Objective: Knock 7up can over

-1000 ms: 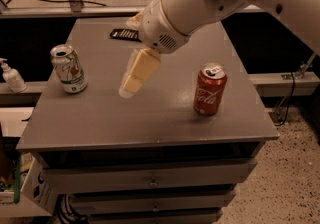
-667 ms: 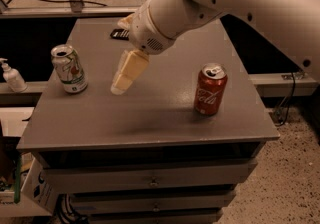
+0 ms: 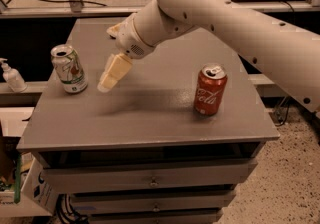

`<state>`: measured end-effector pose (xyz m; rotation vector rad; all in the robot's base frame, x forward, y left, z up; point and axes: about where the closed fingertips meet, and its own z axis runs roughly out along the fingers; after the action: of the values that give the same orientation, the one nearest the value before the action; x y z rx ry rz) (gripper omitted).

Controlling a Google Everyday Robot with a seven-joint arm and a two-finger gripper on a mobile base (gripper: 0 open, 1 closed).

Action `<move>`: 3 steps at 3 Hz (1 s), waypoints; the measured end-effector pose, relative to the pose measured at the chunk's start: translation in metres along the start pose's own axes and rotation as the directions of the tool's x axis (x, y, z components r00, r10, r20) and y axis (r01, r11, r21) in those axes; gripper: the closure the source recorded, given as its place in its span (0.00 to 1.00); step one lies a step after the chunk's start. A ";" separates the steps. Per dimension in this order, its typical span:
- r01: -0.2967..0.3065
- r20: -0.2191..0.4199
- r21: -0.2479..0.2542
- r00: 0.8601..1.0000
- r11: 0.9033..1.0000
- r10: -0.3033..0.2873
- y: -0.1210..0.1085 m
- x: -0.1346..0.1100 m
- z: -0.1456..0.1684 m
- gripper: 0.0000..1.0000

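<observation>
Jaws wide open, the gripper point(image 3: 106, 86) hangs near the upright 7up can point(image 3: 69, 69), on the side facing the cola can point(image 3: 210, 90), tips slanting toward the 7up can's base.

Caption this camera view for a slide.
Gripper hangs beside the upright 7up can, not touching it; a red Coca-Cola can stands apart on the grey cabinet top.
</observation>
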<state>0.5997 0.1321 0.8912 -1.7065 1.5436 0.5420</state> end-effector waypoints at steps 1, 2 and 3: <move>-0.049 0.053 -0.037 0.997 0.998 0.051 -0.001 0.002 0.030 0.00; -0.062 0.116 -0.085 0.991 0.994 0.072 0.004 -0.010 0.053 0.00; -0.079 0.171 -0.132 0.980 0.988 0.101 0.012 -0.022 0.071 0.00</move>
<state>0.5967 0.2010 0.8604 -1.6376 1.4907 0.8304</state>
